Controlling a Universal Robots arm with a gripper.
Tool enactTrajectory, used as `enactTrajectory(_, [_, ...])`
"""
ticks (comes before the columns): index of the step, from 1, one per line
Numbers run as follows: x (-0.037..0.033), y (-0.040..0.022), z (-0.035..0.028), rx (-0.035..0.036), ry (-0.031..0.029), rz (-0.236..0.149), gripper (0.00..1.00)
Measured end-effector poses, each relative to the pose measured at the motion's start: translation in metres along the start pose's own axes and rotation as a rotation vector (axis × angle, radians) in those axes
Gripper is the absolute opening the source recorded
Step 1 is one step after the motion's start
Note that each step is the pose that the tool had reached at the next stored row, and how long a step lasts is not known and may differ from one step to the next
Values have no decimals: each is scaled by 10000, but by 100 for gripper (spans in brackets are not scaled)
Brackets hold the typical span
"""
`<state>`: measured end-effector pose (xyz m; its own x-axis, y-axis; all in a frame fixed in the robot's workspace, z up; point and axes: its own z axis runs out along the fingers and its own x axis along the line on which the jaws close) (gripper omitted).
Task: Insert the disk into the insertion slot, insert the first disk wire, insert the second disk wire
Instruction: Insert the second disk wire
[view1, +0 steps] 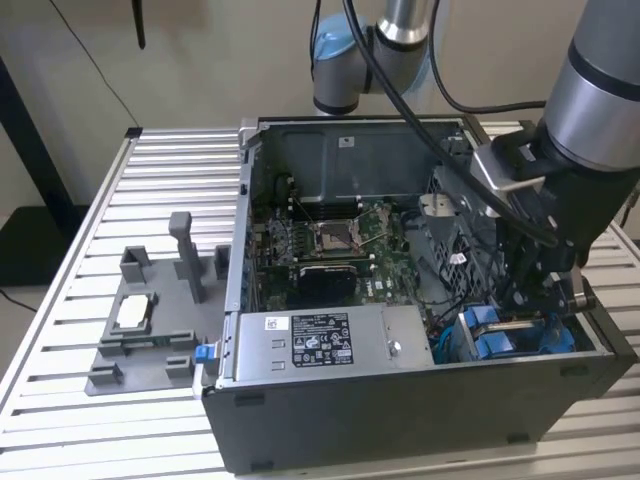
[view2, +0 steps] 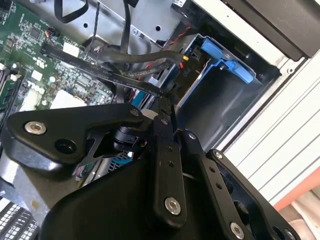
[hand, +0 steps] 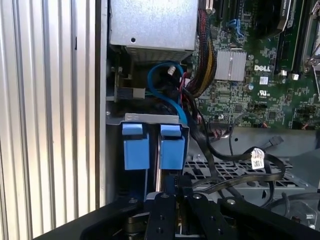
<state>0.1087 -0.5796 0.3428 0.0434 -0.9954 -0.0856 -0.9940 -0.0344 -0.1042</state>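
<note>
The disk (view1: 490, 335) stands in the insertion slot (hand: 150, 118) at the case's front corner on the exterior view's right. Its blue carrier tabs (hand: 135, 146) sit side by side with a silver edge between them. The blue carrier (view2: 225, 57) also lies against the cage wall in the second wrist view. My gripper (view1: 545, 320) hangs just over the disk's end. In both wrist views its fingers (view2: 167, 150) stand close together, and the end of a black disk wire (view2: 100, 67) runs in between the tips of my gripper (view2: 166, 102) (hand: 177, 192).
The grey power-supply box (view1: 320, 340) fills the case's front edge beside the disk. The motherboard (view1: 330, 240) lies behind it, with loose black cables (hand: 240, 167) and a blue cable (hand: 165, 95) near the cage. A grey fixture (view1: 150, 320) stands on the slatted table (view1: 170, 160).
</note>
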Motion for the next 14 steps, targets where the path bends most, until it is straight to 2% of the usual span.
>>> enactTrajectory(5, [3,-37,24,-10,-47,31,16])
enactTrajectory(14, [10,-60,95,-66,-44,109,16])
